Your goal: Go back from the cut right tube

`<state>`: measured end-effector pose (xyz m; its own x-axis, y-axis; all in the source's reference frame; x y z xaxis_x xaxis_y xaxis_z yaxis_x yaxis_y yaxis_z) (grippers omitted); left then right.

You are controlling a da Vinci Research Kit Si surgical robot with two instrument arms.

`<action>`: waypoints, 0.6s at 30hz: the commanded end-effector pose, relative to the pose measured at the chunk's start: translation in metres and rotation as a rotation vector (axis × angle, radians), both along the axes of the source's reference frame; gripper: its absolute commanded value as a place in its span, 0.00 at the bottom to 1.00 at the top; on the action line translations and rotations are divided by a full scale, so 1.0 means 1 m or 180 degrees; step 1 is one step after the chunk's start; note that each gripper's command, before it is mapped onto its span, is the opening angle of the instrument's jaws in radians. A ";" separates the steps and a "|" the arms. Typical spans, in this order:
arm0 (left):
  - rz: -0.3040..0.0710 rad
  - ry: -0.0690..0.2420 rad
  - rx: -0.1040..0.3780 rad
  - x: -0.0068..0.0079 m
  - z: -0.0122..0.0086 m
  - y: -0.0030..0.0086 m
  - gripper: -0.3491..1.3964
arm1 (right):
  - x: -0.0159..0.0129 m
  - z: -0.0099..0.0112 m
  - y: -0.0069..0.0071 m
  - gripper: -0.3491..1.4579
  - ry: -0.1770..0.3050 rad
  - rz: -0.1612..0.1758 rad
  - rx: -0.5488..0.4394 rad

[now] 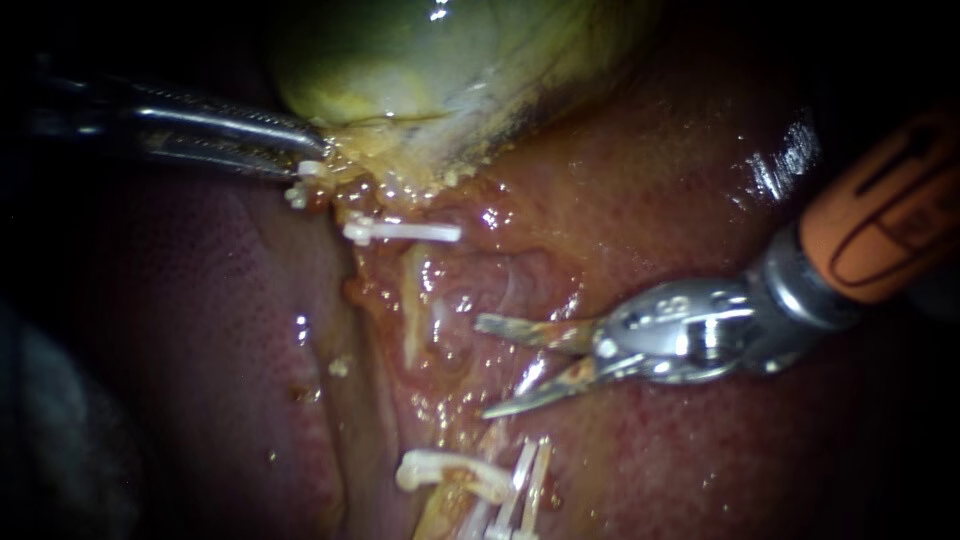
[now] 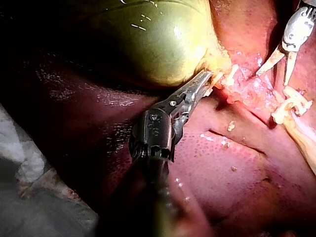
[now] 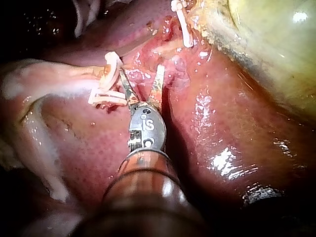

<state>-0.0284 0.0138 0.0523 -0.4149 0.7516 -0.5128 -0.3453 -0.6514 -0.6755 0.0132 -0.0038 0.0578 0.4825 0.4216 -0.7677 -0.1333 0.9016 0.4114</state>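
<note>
My right instrument (image 1: 484,367) comes in from the right with its two blades open and nothing between them. It hovers over a raw, wet bed on the liver (image 1: 650,200). A pale tube stump (image 1: 414,305) lies just beyond the blade tips, below a white clip (image 1: 400,232). More white clips (image 1: 520,480) sit on the lower stump by the bottom edge. In the right wrist view the open blades (image 3: 142,84) stand beside those clips (image 3: 106,91). My left instrument (image 1: 312,158) is shut on the yellowish base of the gallbladder (image 1: 420,60), as the left wrist view (image 2: 207,79) also shows.
The green gallbladder (image 2: 158,39) bulges above the left instrument's jaws. A dark red liver lobe (image 1: 200,330) fills the left side. Pale tissue strands (image 3: 39,128) run beside the right instrument's shaft. Grey cloth (image 2: 29,197) lies at the edge of the left wrist view.
</note>
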 end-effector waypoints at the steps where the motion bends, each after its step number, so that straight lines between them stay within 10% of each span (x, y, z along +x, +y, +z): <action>1: 0.0001 -0.0001 0.0000 0.0000 0.0000 0.0000 0.00 | -0.0007 0.0000 0.0002 0.98 -0.0059 -0.0044 -0.0061; 9: 0.0001 -0.0001 0.0000 0.0000 0.0001 0.0000 0.00 | -0.0050 -0.0004 0.0023 0.98 -0.0426 -0.0204 -0.0351; 18: -0.0009 0.0010 -0.0018 -0.0005 0.0010 -0.0003 0.00 | -0.0059 -0.0009 0.0032 0.98 -0.0356 -0.0340 -0.0317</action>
